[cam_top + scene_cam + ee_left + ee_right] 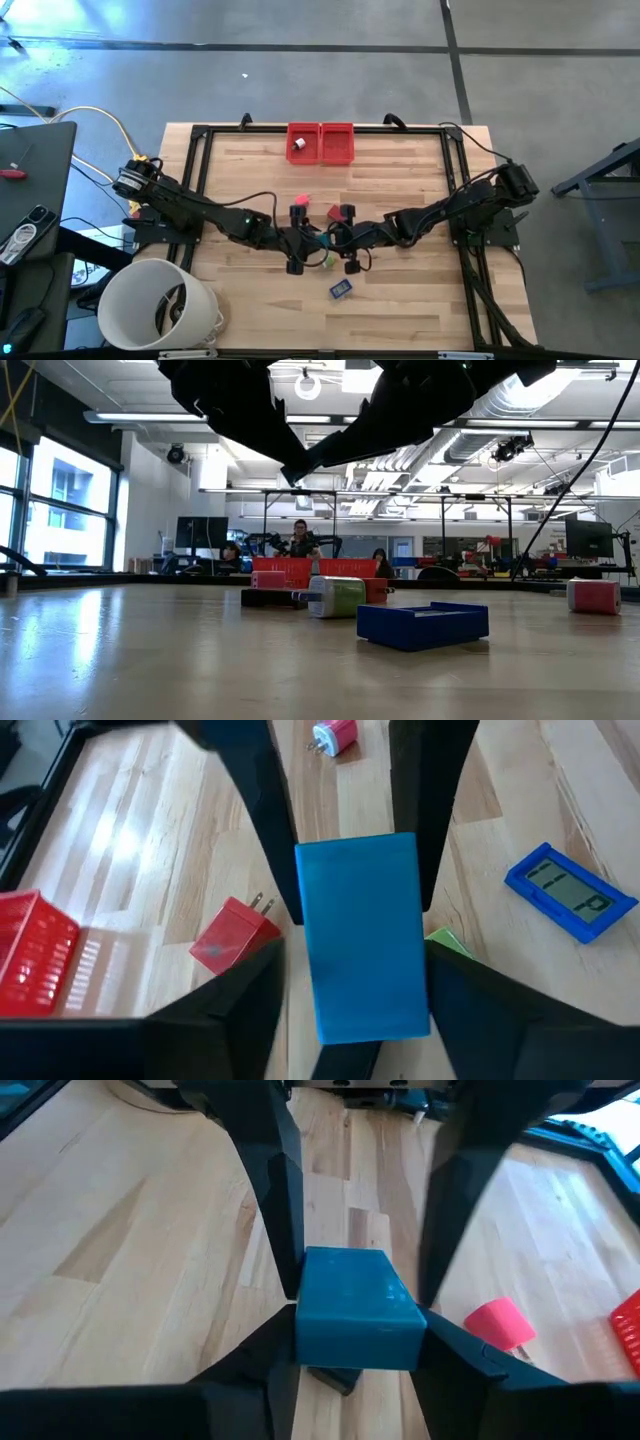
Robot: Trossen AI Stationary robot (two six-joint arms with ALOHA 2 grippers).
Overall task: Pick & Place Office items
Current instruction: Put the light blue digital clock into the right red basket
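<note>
Teal block [365, 935] sits midway across and below centre in the high view, up off the bench. Its long axis runs left to right, one end toward each arm. Left gripper [355, 952] and right gripper [357, 1318] both look clamped on it. It's a handover, I'd say: one pair of jaws should open only once the other grips firm.

Grey concrete floor [330, 60], tall windows [70, 505], ceiling lights [160, 418]

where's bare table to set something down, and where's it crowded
Free: the bare wood on either side of the two red bins inside the black frame, and the strip right of the dark blue piece. Crowded: the middle, where the left hand, right hand and small pieces cluster.
</note>
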